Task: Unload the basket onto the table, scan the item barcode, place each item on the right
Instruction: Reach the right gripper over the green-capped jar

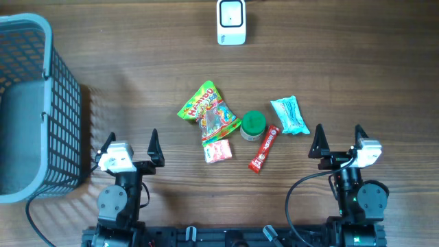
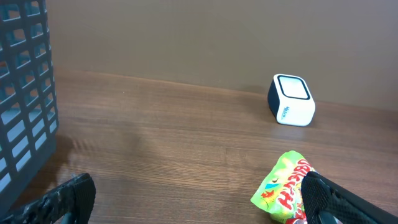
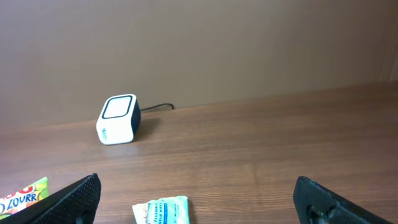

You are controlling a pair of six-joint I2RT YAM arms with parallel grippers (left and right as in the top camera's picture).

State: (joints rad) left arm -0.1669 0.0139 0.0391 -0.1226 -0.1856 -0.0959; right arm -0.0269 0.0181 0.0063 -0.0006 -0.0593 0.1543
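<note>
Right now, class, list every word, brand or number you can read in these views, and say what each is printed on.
"HARIB", the end hidden: red letters on the green bag.
"ZOURR", cut by the frame edge: same bag, right wrist view.
Side label on the scanner: too small to read.
Print on the teal packet: blurred.
White print on the red stick: too small to read.
</note>
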